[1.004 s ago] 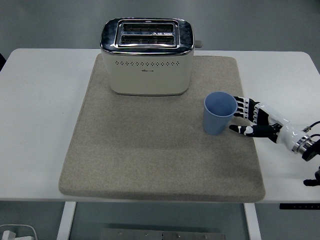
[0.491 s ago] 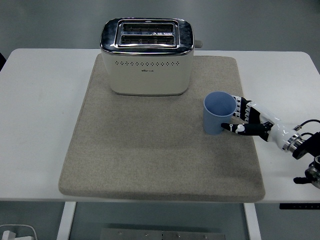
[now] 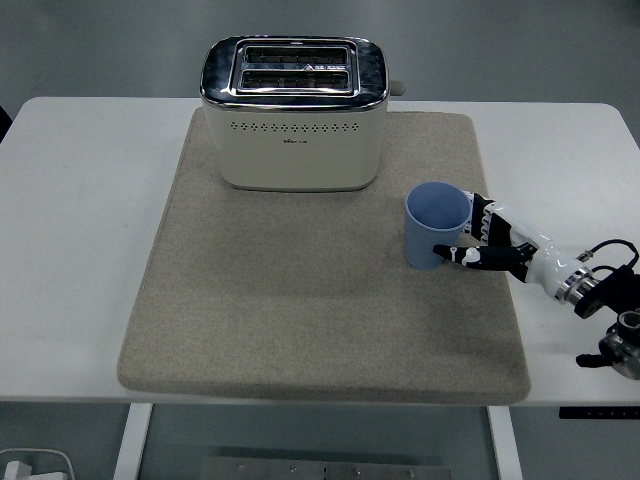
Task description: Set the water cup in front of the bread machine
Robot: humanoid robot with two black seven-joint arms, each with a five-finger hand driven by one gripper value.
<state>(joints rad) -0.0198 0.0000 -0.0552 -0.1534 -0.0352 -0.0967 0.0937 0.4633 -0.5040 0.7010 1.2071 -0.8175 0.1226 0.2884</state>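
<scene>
head view: one blue cup (image 3: 436, 226) gripped by the right robot hand (image 3: 490, 242), one toaster (image 3: 294, 112), one mat (image 3: 300, 300).

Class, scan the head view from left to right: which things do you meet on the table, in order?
Mat's left edge → toaster → blue cup → right hand.

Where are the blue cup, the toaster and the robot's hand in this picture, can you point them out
blue cup (image 3: 432, 240), head view, on its outer front wall.
toaster (image 3: 295, 150), head view, on its cream front face.
right hand (image 3: 487, 240), head view, on the middle of the hand beside the cup.
</scene>
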